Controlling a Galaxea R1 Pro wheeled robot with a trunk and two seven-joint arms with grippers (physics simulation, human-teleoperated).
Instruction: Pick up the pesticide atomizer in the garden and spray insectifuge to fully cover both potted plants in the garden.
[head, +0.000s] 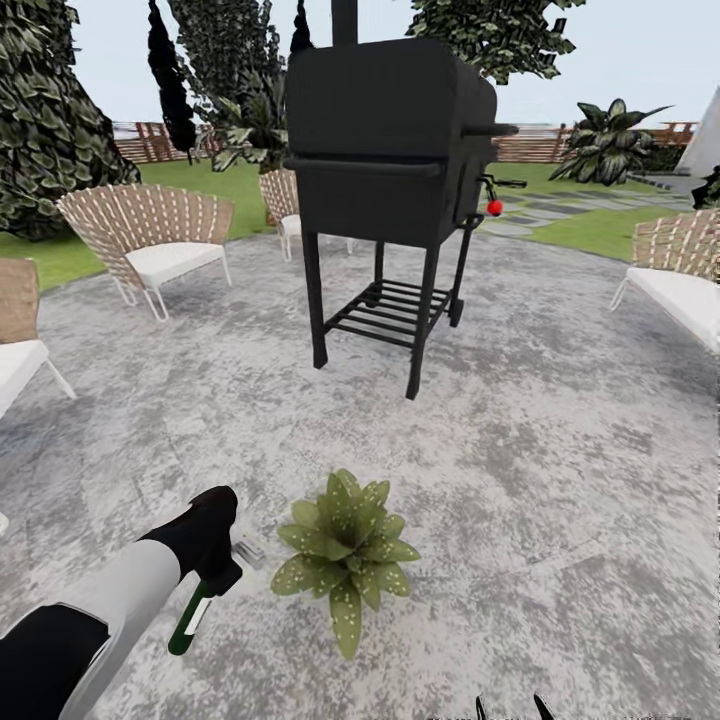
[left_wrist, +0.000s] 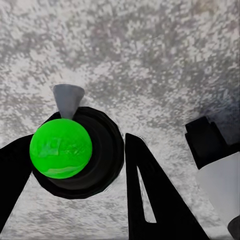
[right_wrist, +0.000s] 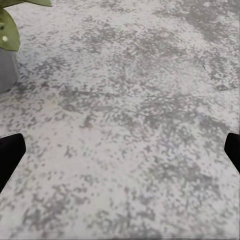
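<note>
My left gripper (head: 216, 566) is shut on the pesticide atomizer (head: 189, 617), a slim dark green bottle with a white label that hangs tilted just above the paving. Its whitish trigger head (head: 248, 551) points toward a potted plant (head: 345, 551), a low rosette of pointed olive leaves with pale specks, just right of the gripper. In the left wrist view the atomizer's bright green end (left_wrist: 61, 148) sits between the black fingers (left_wrist: 150, 200). My right gripper (right_wrist: 120, 152) is open over bare paving, with the potted plant's leaf (right_wrist: 7, 31) at the frame corner.
A black grill on legs (head: 390, 160) stands on the grey patio (head: 560, 480) beyond the plant. Wicker chairs with white cushions (head: 150, 235) (head: 680, 280) ring the patio. Lawn, trees and a brown fence (head: 540, 145) lie farther back.
</note>
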